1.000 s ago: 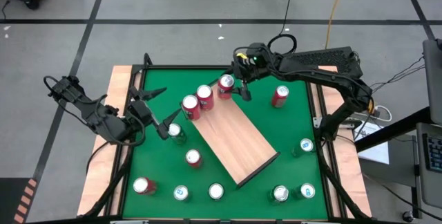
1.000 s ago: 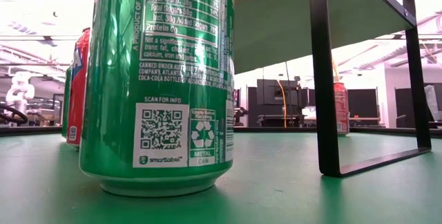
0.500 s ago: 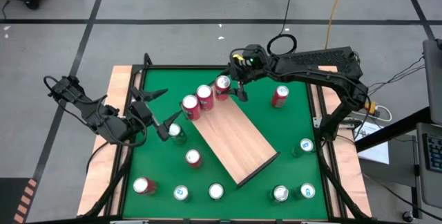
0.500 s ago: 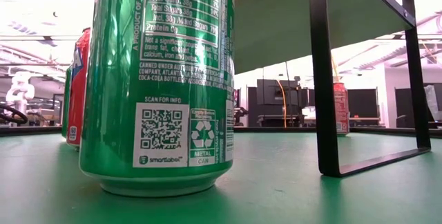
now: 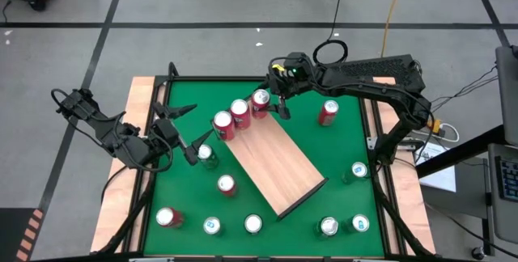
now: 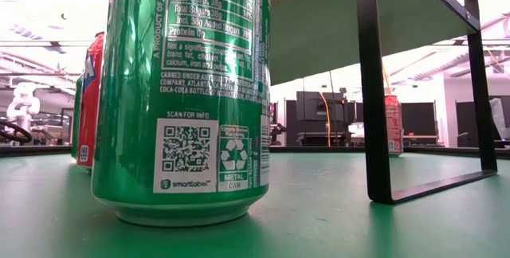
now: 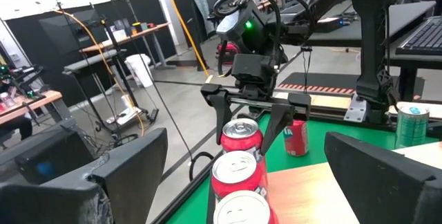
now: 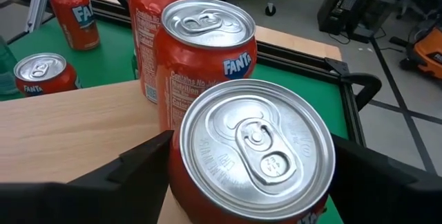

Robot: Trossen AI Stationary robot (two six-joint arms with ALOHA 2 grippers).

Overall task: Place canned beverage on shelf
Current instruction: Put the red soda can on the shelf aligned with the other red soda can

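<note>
The shelf (image 5: 279, 165), a light wood board on black legs, stands slantwise mid-table. Two red cans (image 5: 223, 123) (image 5: 240, 110) stand on its far-left end. My right gripper (image 5: 271, 104) is shut on a third red can (image 5: 261, 100) in line with them. That can also shows in the left wrist view (image 7: 242, 135) and the right wrist view (image 8: 255, 148). My left gripper (image 5: 193, 143) is open and empty at the table's left, beside a green can (image 5: 208, 157). My right gripper pinches the red can's side wall, near its top (image 8: 181, 182), between its two fingers (image 7: 280, 117). The fingers come from above and the right side, slanting down. The can is upright, next to the middle can. It rests on the shelf.
Loose cans stand on the green table: red ones (image 5: 328, 112) (image 5: 227, 184) (image 5: 167, 217) and several green ones along the near edge (image 5: 253, 224) and right side (image 5: 358, 170). In the low view a green can (image 6: 187, 91) stands close, beside the shelf's black leg (image 6: 374, 91).
My right gripper has carried the red can a little toward the table's left and near edge. The can now stands close beside the middle can at the shelf's far end and has stayed upright.
</note>
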